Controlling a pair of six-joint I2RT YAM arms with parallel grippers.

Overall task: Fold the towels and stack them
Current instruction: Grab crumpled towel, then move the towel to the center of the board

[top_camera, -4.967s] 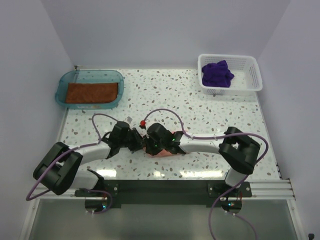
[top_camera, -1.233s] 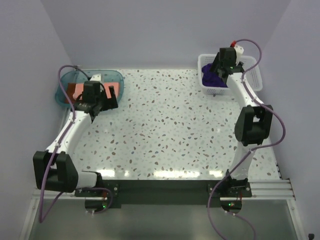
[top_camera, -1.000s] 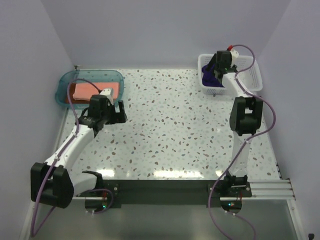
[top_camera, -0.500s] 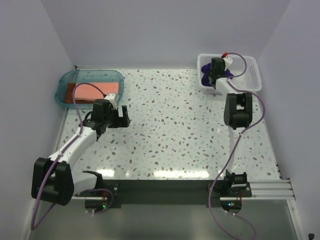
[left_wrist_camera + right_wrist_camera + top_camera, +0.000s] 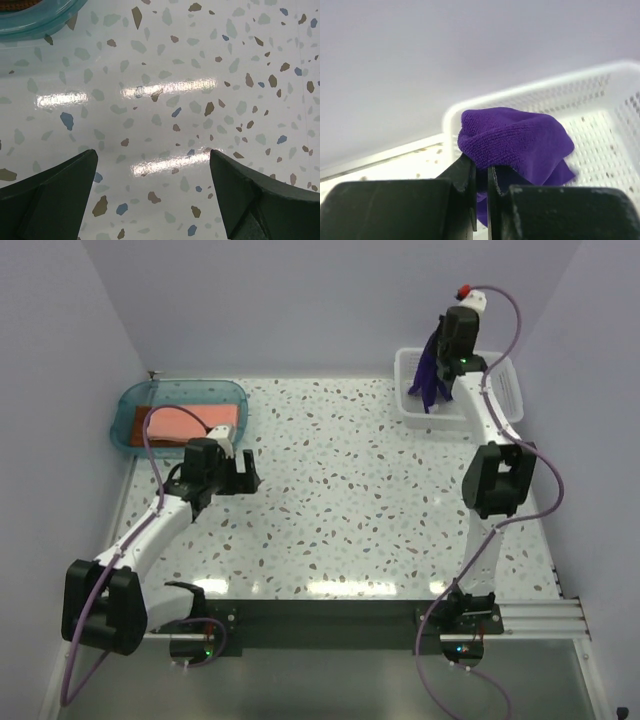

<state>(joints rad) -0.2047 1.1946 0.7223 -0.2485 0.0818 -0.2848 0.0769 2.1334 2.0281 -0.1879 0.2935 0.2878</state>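
Note:
My right gripper (image 5: 443,358) (image 5: 481,170) is shut on the purple towel (image 5: 431,370) (image 5: 520,140), which hangs bunched from the jaws above the white mesh basket (image 5: 505,390) (image 5: 600,100). A salmon pink towel (image 5: 192,426) lies flat in the teal tray (image 5: 135,405) at the back left. The rust brown towel is partly hidden in the overhead view; a sliver of brown cloth (image 5: 20,4) shows inside the tray rim (image 5: 45,17) in the left wrist view. My left gripper (image 5: 237,475) (image 5: 152,167) is open over bare tabletop just right of the tray, nothing between its fingers (image 5: 250,185).
The speckled terrazzo tabletop (image 5: 340,490) spans the space between tray and basket. Lilac walls close in the back and both sides. A purple cable (image 5: 165,435) loops from the left arm over the tray's near edge.
The right gripper closed on the purple towel in the basket and lifted it up. The left arm drew back from the tray toward the table, then held still, open.

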